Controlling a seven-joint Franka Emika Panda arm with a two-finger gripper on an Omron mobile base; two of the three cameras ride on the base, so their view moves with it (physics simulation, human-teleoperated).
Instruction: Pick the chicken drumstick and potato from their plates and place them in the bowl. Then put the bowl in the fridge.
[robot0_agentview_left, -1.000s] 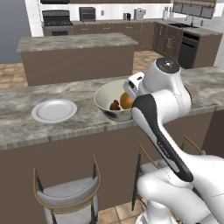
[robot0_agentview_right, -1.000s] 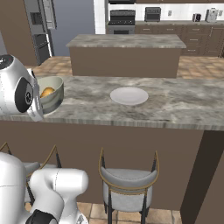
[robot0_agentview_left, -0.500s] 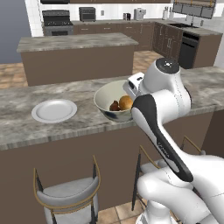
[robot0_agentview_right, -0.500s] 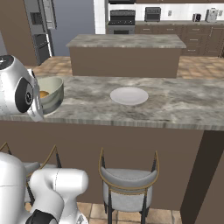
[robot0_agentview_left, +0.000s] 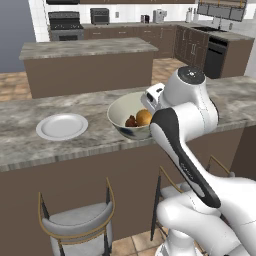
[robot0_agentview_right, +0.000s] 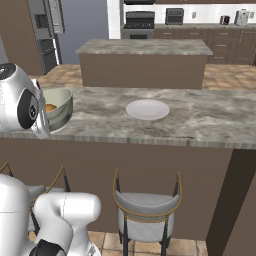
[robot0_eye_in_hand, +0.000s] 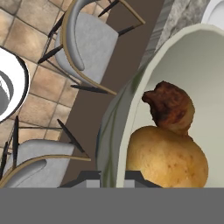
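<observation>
clamped on the near rim of the bowl (robot0_eye_in_hand: 131, 113), the claw (robot0_eye_in_hand: 114, 177) had one dark fingertip outside the wall and the other inside it, the jaws nearly together with only the thin rim between them. in the hand view the bowl filled the right side, and inside it the potato (robot0_eye_in_hand: 166, 157) lay against the wall closest to the claw with the chicken drumstick (robot0_eye_in_hand: 171, 107) touching it on the far side. from the left base view the bowl (robot0_agentview_left: 122, 112) sat over the front edge of the table (robot0_agentview_left: 30, 145), toward its right part, tilted slightly so that its opening faced the camera, with the potato (robot0_agentview_left: 144, 117) and the chicken drumstick (robot0_agentview_left: 131, 121) side by side at its bottom; whether its base was touching the table or just off it could not be told. the white arm (robot0_agentview_left: 185, 115) rose from the lower right and hid the bowl's right side. a white plate (robot0_agentview_left: 62, 126) lay flat on the table to the left of the bowl, apart from it and bare. in the right base view the bowl (robot0_agentview_right: 59, 106) stood at the left part of the table's front edge, half hidden by the arm's joint, with a bit of the potato (robot0_agentview_right: 50, 107) showing inside, and a second plate (robot0_agentview_right: 147, 109) lay near the middle of the table. two stools (robot0_agentview_right: 147, 212) stood on the floor under the front edge. behind the table stood a kitchen island (robot0_agentview_right: 144, 62), and beyond it a stove (robot0_agentview_right: 139, 20) against the back wall.
</observation>
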